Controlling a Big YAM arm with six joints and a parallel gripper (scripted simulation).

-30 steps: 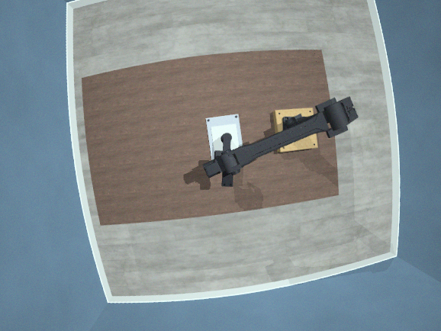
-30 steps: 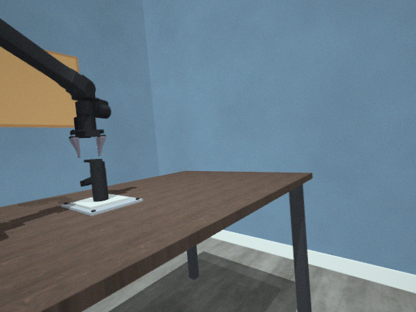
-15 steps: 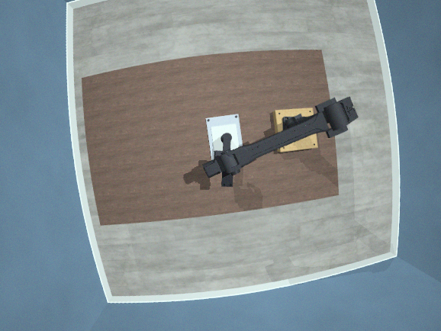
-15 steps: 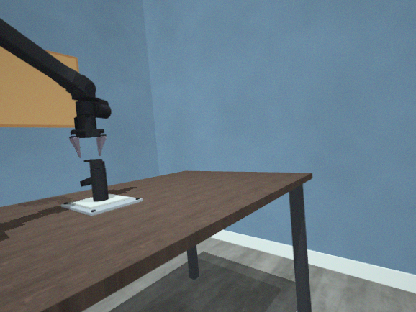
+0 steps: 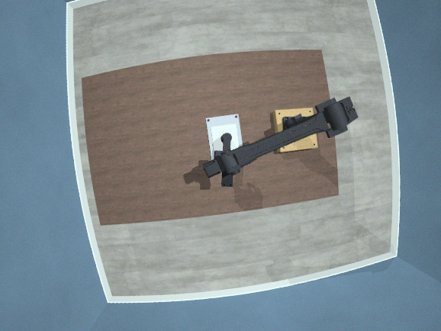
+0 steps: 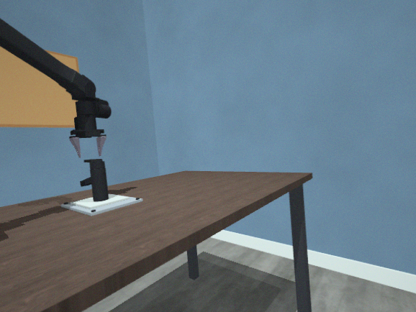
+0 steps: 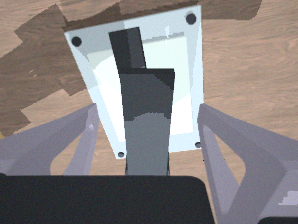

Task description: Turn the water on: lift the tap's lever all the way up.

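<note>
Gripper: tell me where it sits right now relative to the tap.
In the exterior view the gripper hangs open just above the dark tap, fingertips clear of its top, over the white base plate near the table's middle.

Dark grey tap (image 6: pixel 98 180), white base plate (image 6: pixel 119 203) — brown wood-grain table (image 6: pixel 216 194), blue wall (image 6: pixel 270 90)
</note>
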